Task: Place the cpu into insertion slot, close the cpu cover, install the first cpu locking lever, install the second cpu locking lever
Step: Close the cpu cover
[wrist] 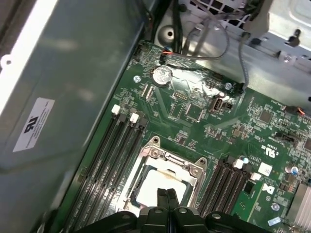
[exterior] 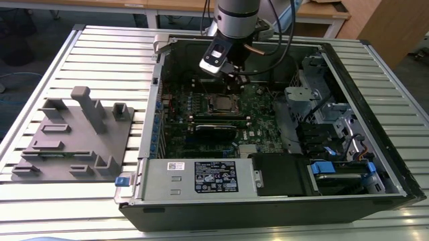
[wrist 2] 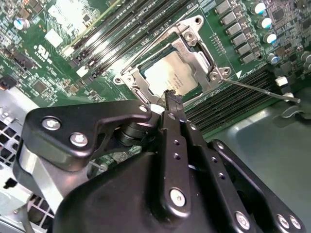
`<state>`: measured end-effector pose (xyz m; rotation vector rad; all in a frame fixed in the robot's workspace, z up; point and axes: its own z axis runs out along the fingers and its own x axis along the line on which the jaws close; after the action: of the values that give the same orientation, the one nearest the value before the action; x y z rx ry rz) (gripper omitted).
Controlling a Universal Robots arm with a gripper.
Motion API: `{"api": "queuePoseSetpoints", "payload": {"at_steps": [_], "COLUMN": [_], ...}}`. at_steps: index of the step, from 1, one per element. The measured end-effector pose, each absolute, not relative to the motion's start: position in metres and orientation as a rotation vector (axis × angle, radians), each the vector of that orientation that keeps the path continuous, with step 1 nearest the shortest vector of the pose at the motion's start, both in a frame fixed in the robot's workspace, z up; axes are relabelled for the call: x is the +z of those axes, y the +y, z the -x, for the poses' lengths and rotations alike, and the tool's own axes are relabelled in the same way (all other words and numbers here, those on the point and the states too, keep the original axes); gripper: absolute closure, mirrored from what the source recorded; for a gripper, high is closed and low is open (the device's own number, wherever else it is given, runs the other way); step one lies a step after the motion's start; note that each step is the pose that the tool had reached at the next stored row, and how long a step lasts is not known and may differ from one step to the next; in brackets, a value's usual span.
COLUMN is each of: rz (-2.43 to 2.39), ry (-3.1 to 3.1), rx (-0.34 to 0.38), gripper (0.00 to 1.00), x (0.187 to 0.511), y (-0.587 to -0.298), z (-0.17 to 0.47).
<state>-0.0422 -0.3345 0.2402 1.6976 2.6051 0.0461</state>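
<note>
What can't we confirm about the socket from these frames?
Second wrist view: the gripper hides the near edge of the cpu cover; contact there is unclear.
Same view: whether the thin lever is latched cannot be told.
First wrist view: the gripper and the picture's edge cut off the cpu.
Exterior view: the insertion slot is too small to read lever positions.

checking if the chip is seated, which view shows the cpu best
The second wrist view: the cpu lies flat inside the cpu cover, its silver top close and mostly unobstructed. In the first wrist view the claw covers part of it. In the exterior view it is just a small square on the board.
</note>
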Motion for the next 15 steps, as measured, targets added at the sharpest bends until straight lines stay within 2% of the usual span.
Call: {"api": "queuePoseSetpoints", "payload": {"at_steps": [15], "rz": [-1.559], "ry": [2.692], "rx": [0.049], "gripper": [0.90], "x": [0.2402], "y": [-0.3345], "z": [0.0423]}}
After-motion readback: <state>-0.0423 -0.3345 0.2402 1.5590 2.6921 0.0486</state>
